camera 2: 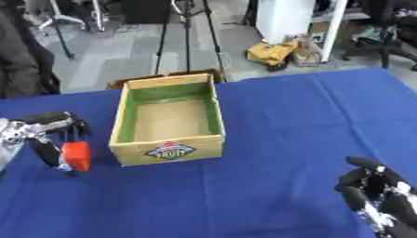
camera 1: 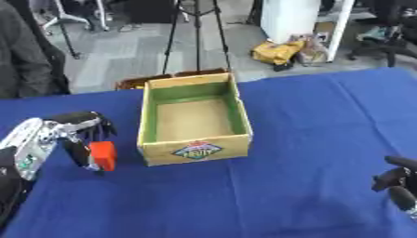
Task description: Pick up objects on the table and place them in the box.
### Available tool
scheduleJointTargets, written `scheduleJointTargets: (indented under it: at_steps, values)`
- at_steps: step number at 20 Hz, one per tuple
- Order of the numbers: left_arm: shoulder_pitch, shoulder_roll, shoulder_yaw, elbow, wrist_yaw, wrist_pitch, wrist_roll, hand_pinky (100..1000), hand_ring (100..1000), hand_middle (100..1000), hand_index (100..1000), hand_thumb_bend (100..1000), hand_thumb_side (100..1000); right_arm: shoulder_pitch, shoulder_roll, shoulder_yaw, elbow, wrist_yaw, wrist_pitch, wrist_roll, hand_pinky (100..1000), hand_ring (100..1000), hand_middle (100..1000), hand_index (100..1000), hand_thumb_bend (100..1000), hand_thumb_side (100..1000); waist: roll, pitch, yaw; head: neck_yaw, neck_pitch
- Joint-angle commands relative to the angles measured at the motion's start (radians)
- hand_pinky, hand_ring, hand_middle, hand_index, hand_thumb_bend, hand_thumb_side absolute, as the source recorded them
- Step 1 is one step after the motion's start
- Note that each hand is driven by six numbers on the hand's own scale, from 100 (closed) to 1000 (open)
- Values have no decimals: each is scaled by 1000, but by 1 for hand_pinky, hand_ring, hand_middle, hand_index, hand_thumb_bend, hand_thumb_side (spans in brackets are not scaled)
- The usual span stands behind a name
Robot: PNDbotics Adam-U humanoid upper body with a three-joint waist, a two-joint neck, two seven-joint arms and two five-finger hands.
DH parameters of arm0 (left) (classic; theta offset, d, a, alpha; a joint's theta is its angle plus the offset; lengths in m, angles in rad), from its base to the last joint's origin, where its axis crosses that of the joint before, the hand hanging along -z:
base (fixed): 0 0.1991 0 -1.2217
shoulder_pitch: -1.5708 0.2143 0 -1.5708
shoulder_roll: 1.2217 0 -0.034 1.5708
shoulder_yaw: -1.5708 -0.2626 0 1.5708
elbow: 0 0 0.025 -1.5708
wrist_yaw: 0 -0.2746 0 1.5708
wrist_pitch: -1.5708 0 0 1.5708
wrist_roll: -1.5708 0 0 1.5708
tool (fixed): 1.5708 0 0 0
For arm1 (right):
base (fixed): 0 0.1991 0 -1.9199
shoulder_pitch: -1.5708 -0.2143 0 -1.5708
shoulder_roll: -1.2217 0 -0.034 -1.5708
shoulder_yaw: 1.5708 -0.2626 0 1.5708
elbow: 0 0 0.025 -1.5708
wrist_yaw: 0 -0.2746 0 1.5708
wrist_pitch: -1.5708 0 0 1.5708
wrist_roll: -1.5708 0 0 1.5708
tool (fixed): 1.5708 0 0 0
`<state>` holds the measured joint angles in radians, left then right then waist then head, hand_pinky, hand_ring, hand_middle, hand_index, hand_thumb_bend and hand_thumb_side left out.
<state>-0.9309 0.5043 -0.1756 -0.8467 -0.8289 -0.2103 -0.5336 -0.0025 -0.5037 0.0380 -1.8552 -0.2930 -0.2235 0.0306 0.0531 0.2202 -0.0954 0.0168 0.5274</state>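
Beside box [camera 1: 194,149], left hand [camera 1: 77,135] open at orange block [camera 1: 104,155]

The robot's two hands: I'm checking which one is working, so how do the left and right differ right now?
The left hand has its fingers open around a small orange-red block, beside the open cardboard box; the right hand holds nothing. The left hand is up beside the box's front corner; the right hand is idle at the lower right edge of the blue tablecloth, far from the box. Both are over the cloth.
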Motion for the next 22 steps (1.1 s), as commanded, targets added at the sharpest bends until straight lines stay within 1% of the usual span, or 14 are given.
scheduleJointTargets:
  at_steps: [1,4,6,7,9,10,11,12,13,14,15,17,19,22]
  values:
    - [-12,15,1,-6,-5,0,10,592,595,618,769,788,103,-10,-11,-4,-7,3,-1,4,823,586,552,832,529,442,-3,-13,-1,2,-3]
    - [-10,14,1,-5,-7,0,18,572,578,600,752,786,100,-11,-10,-4,-7,3,-1,5,823,586,552,832,529,442,-2,-13,-2,2,-3]
    - [-9,14,1,-10,-9,-1,32,530,540,559,713,783,100,-11,-11,-4,-7,3,-2,5,823,586,552,832,529,442,-2,-13,-1,2,-4]
    - [-9,15,0,-12,-11,-1,42,479,499,509,671,777,100,-12,-11,-4,-7,3,-2,5,823,587,551,832,529,441,-2,-13,-1,2,-4]
    - [-9,15,-1,-14,-15,0,59,411,456,451,618,772,100,-12,-11,-4,-6,2,-1,6,823,587,551,832,529,441,-2,-14,-1,1,-5]
    - [-8,15,-2,-12,-17,1,62,381,432,421,588,790,100,-13,-11,-4,-6,2,-1,6,823,587,551,832,529,441,-1,-14,-1,1,-5]
    - [-7,14,-3,-10,-20,1,62,349,398,382,553,761,100,-13,-11,-4,-6,2,-1,6,823,587,551,832,529,441,-1,-14,-1,1,-5]
    - [-7,13,-4,-8,-23,0,59,339,388,371,544,760,100,-14,-11,-4,-5,2,-1,6,823,587,551,832,529,441,-1,-14,-1,1,-5]
    - [-6,12,-5,-5,-25,1,56,268,315,288,473,753,100,-14,-11,-4,-5,2,-1,7,823,587,551,832,529,441,-1,-13,-2,1,-6]
    - [-4,10,-5,-2,-28,1,54,261,309,281,468,753,100,-14,-11,-4,-5,2,-1,7,823,587,551,832,529,441,0,-13,-2,0,-5]
    - [-3,8,-6,0,-31,2,53,221,262,230,421,754,100,-14,-11,-4,-5,2,-1,7,823,587,551,832,529,441,0,-13,-2,0,-5]
    - [0,4,-5,3,-34,3,58,167,213,177,371,759,100,-14,-11,-4,-4,2,-1,7,824,587,551,832,529,441,-1,-13,-3,0,-5]
    - [1,2,-6,6,-37,4,64,148,199,160,354,762,100,-14,-11,-4,-3,2,-1,7,824,587,551,832,529,441,-1,-13,-3,0,-5]
    - [3,0,-4,6,-34,5,67,152,204,163,356,766,100,-15,-11,-4,-2,2,-1,8,824,587,551,832,529,441,-1,-13,-2,-1,-6]
